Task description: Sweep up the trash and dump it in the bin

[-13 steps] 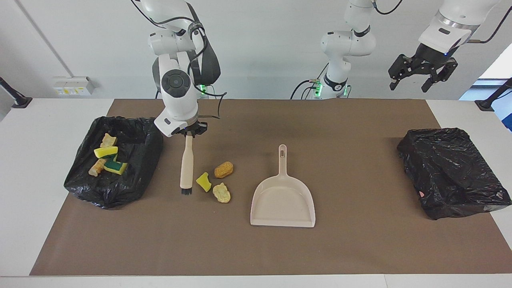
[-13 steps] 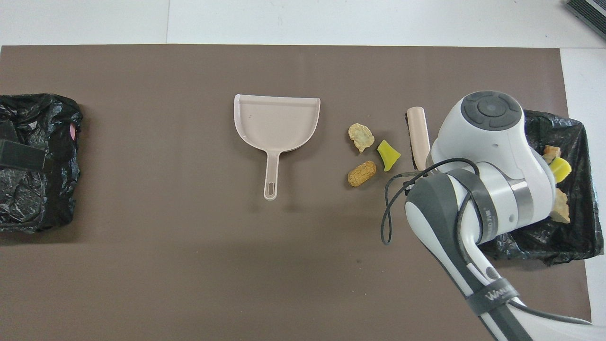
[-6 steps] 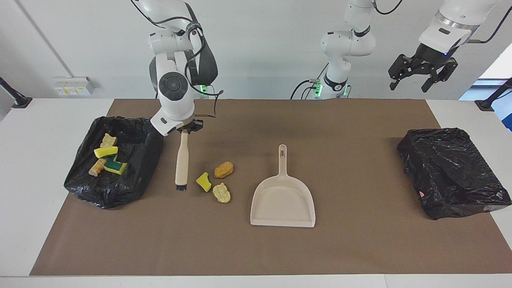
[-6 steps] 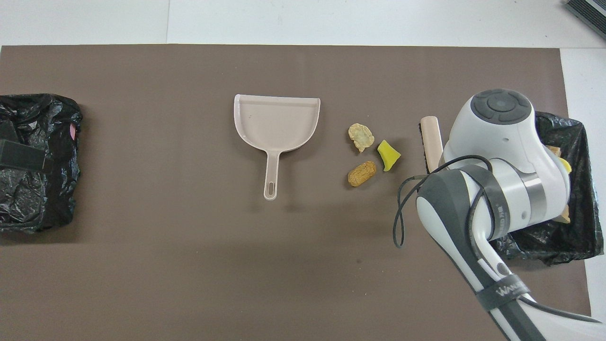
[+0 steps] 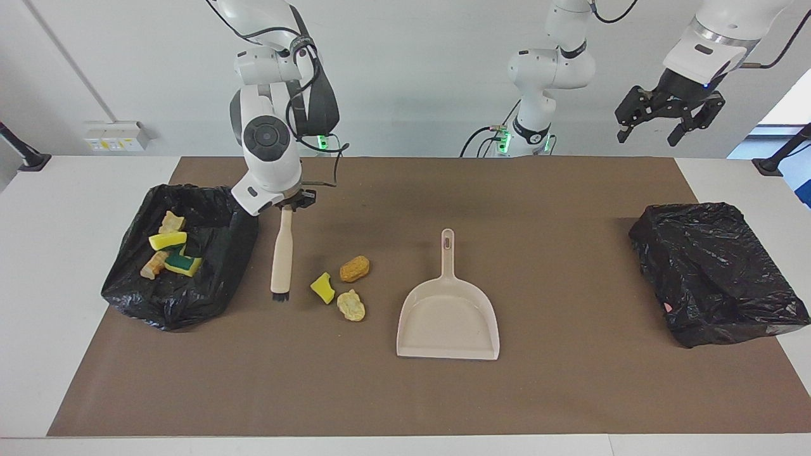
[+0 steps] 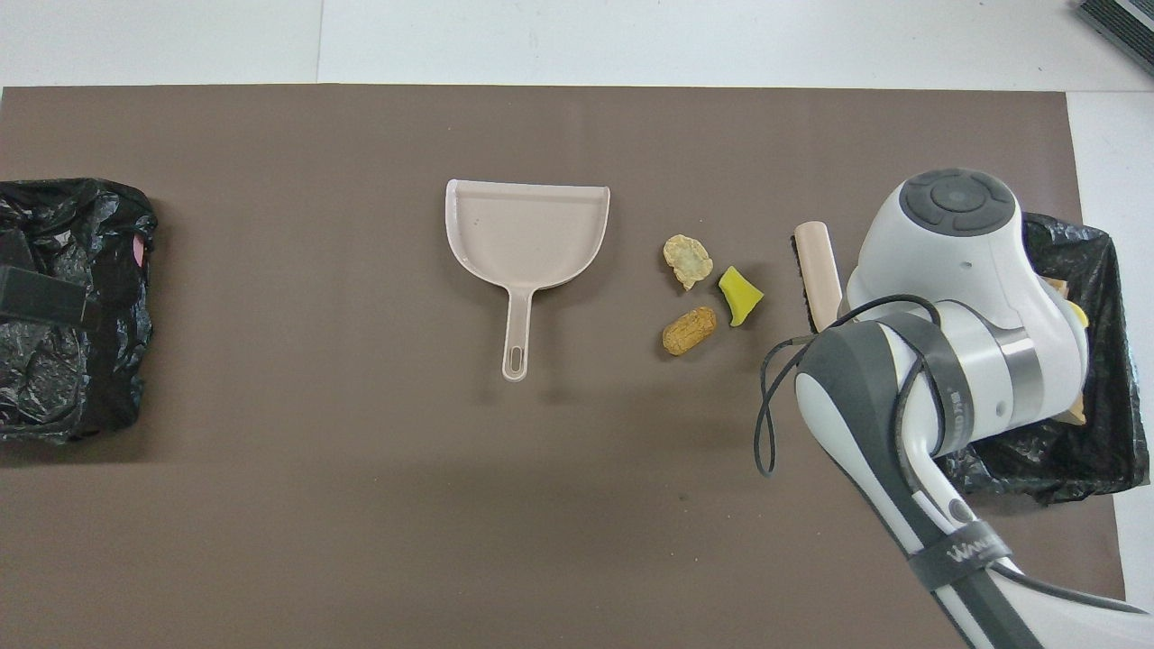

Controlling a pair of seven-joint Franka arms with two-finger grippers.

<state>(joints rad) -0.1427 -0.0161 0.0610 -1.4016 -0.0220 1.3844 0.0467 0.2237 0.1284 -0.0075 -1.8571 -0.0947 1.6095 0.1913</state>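
Observation:
My right gripper (image 5: 291,203) is shut on the top of a beige brush (image 5: 282,248); its dark bristles (image 5: 279,295) point down at the mat between the bin and the loose trash. In the overhead view the arm's wrist hides that gripper and only the brush (image 6: 817,269) shows. Three trash scraps lie on the mat: a yellow-green sponge piece (image 5: 323,288) (image 6: 738,296), a tan-orange lump (image 5: 354,268) (image 6: 689,331) and a pale lump (image 5: 351,305) (image 6: 688,261). A beige dustpan (image 5: 448,320) (image 6: 527,230) lies beside them. My left gripper (image 5: 670,120) waits open, high over the left arm's end of the table.
A bin lined with a black bag (image 5: 218,237) (image 6: 1104,270) at the right arm's end holds several scraps (image 5: 169,241). A second black bag (image 5: 716,272) (image 6: 63,361) lies at the left arm's end. A brown mat (image 5: 570,209) covers the table.
My right gripper has carried the brush sideways toward the bin, away from the three scraps. The scraps, the dustpan and the left arm have not moved.

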